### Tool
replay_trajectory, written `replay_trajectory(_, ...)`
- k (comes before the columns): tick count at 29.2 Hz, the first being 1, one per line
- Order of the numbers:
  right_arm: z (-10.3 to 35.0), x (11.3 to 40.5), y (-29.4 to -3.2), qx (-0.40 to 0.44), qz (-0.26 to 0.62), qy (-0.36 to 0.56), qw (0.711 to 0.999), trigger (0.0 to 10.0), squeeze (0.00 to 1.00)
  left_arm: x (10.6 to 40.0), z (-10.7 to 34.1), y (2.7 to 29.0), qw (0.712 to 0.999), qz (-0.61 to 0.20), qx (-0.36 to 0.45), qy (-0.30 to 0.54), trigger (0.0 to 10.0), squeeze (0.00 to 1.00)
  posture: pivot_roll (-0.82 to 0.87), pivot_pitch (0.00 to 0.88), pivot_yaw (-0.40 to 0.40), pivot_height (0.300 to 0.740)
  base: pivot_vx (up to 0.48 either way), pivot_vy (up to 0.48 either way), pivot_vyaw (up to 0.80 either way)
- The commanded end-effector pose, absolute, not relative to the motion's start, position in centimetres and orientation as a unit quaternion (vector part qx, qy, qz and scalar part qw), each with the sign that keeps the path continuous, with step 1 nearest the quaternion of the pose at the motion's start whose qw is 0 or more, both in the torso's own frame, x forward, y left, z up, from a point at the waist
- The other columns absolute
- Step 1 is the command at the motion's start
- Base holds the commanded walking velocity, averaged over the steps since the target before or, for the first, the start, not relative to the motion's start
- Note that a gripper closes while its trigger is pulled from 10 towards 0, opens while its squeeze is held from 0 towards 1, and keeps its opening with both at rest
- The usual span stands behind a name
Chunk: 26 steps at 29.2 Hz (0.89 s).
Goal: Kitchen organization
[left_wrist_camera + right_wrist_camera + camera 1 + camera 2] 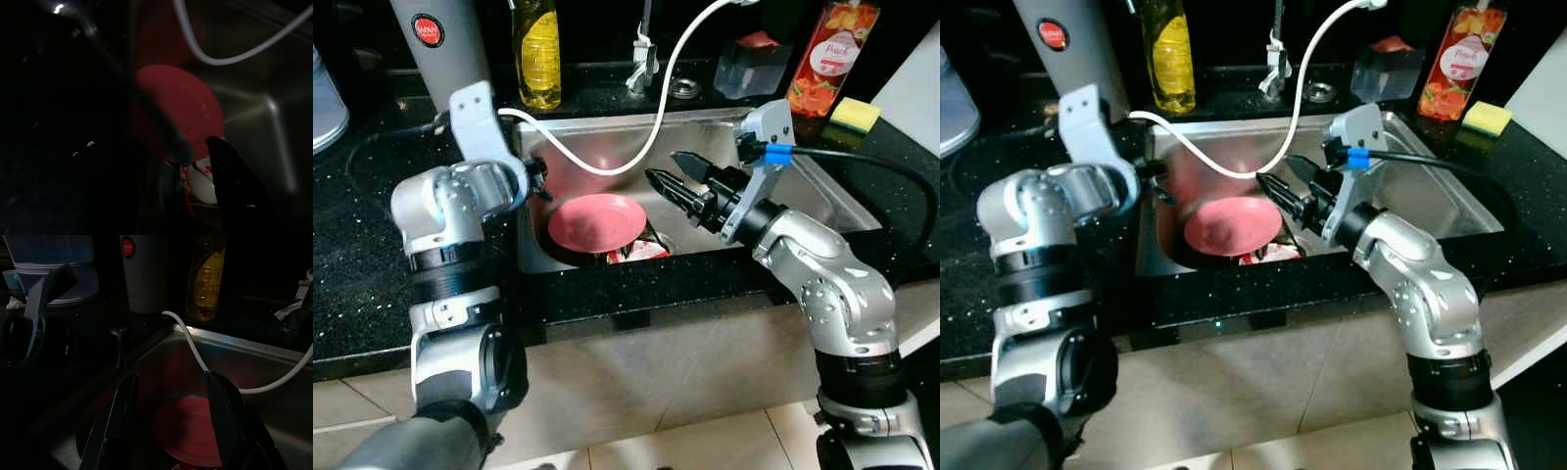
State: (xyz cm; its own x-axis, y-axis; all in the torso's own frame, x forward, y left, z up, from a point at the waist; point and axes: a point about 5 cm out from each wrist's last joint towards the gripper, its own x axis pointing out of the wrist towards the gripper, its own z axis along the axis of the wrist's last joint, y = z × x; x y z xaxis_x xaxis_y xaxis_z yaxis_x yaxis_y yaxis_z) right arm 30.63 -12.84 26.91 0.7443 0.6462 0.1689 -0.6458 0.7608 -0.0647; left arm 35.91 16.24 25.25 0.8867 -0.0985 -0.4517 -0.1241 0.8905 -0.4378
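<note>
We see a pink plate (597, 221) lying in the steel sink (822, 191) set into the black desk (352, 255), resting over a black pan and a red-and-white item by the drain. Our right gripper (675, 171) hovers above the basin just beside the plate's right edge, its two black fingers spread apart and grasping nothing. Our left gripper (540, 181) sits at the sink's left wall near the plate, and we cannot tell whether it is released or clenched; a white hose (656, 108) curves across the basin.

Brushed steel sink (822, 191), glossy speckled countertop (362, 255)
</note>
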Motion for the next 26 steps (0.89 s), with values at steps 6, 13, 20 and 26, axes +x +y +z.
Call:
replay_trajectory(6, 27.1, 30.6, -12.9, 0.003, 0.348, -0.097, 0.933, 10.0, 0.0, 35.7, 24.0, 16.0, 0.928, 0.016, -0.26, 0.265, 10.0, 0.0, 0.08, 0.053, 0.012, 0.74, 0.0, 0.0, 0.0)
replay_trajectory(13, 27.3, 30.6, -12.8, 0.006, 0.348, -0.102, 0.932, 10.0, 0.0, 36.4, 22.9, 15.6, 0.915, 0.01, -0.292, 0.278, 10.0, 0.0, 0.07, 0.052, 0.013, 0.74, 0.0, 0.0, 0.0)
replay_trajectory(20, 27.4, 30.5, -12.7, 0.007, 0.349, -0.107, 0.931, 10.0, 0.0, 37.4, 21.9, 15.8, 0.902, 0.011, -0.324, 0.286, 10.0, 0.0, 0.07, 0.052, 0.015, 0.74, 0.0, 0.0, 0.0)
replay_trajectory(26, 27.5, 30.5, -12.7, 0.007, 0.349, -0.108, 0.931, 10.0, 0.0, 38.2, 21.4, 15.7, 0.895, 0.015, -0.339, 0.288, 10.0, 0.0, 0.06, 0.052, 0.014, 0.74, 0.0, 0.0, 0.0)
